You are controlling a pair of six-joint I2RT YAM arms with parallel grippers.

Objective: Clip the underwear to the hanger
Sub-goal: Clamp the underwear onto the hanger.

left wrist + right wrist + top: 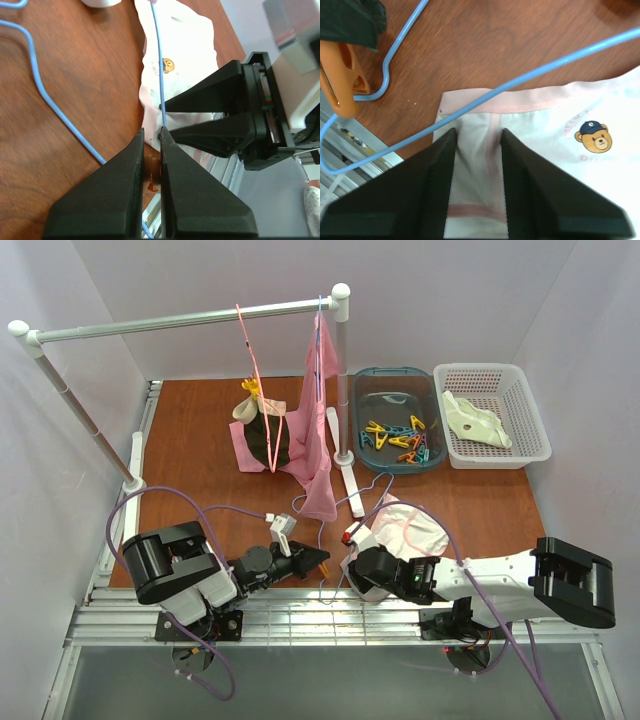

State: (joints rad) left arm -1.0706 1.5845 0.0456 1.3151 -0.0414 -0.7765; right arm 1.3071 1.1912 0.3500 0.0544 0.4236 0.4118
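Note:
The underwear (412, 530), pale pinkish-white with pink edging and a small bear print, lies flat on the wooden table; it also shows in the left wrist view (185, 50) and the right wrist view (545, 130). The light-blue wire hanger (520, 82) lies on the table, and its wire (157, 60) crosses the waistband. My right gripper (350, 568) (478, 132) is open, its fingers down astride the fabric at the underwear's left end. My left gripper (318, 560) (151, 132) is shut on an orange clothespin (342, 75) (150, 182), its tips right beside the right gripper's tips and the wire.
A clothes rail (190, 320) spans the back. A pink hanger with dark and cream garments (265, 430) and a pink garment (320, 440) hang from it. A blue tub of clothespins (395, 430) and a white basket (520, 430) stand at back right. A small red part of my right gripper shows near the underwear.

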